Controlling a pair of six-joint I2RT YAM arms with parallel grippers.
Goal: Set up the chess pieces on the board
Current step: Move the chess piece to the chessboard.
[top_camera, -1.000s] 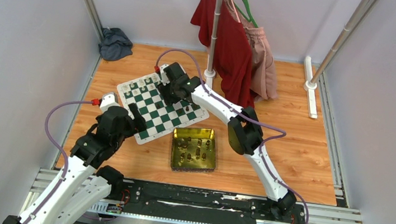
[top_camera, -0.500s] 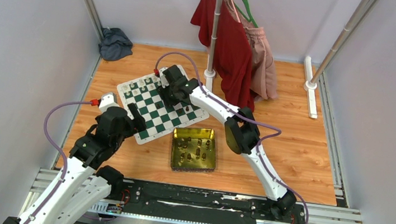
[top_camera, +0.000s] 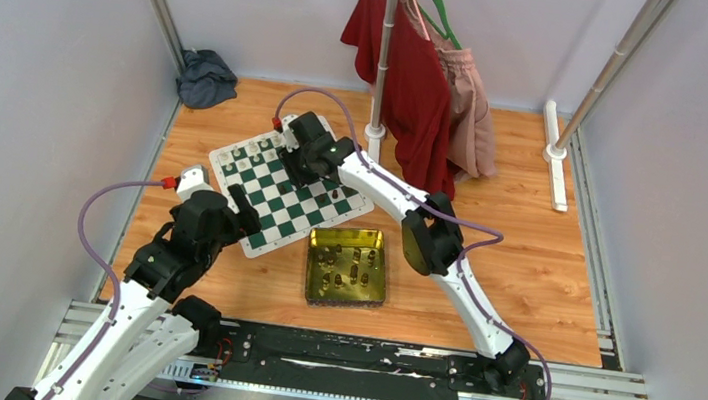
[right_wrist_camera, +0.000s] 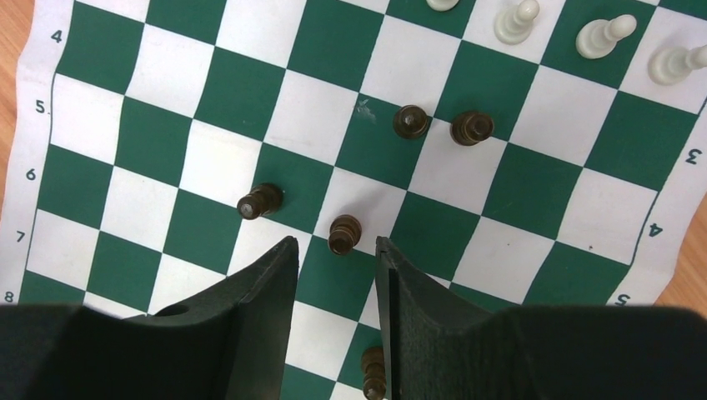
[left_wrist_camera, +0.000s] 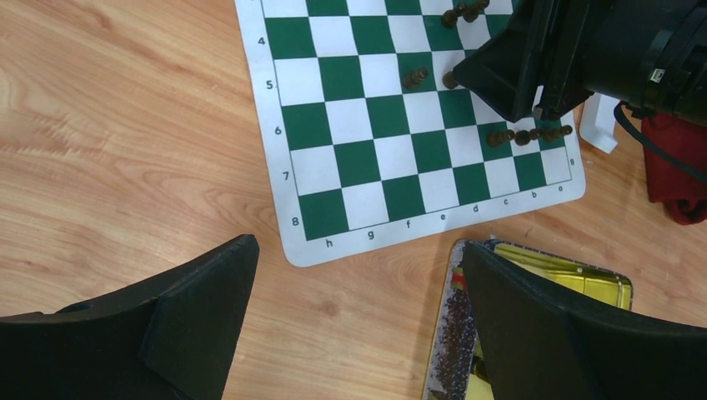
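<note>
The green-and-white board (top_camera: 278, 214) lies at the left centre of the wooden table. My right gripper (right_wrist_camera: 336, 246) hangs over it, open by a narrow gap. A dark brown chess piece (right_wrist_camera: 344, 233) stands just beyond its tips. Another dark piece (right_wrist_camera: 374, 371) lies under the right finger's inner edge. More dark pieces (right_wrist_camera: 412, 122) dot the middle squares, and cream-white pieces (right_wrist_camera: 604, 36) line the far edge. My left gripper (left_wrist_camera: 358, 250) is wide open and empty over bare wood, between the board's corner (left_wrist_camera: 308, 242) and the tin (left_wrist_camera: 584, 279).
A shiny gold-green tin (top_camera: 348, 265) with dark pieces inside sits just near of the board. A clothes stand (top_camera: 375, 132) with red and pink garments (top_camera: 415, 66) rises behind the board. A dark cloth (top_camera: 207, 78) lies in the back left corner.
My right gripper's jaws have drawn closer together, and the arm has shifted slightly left over the board. The left arm has not moved.
</note>
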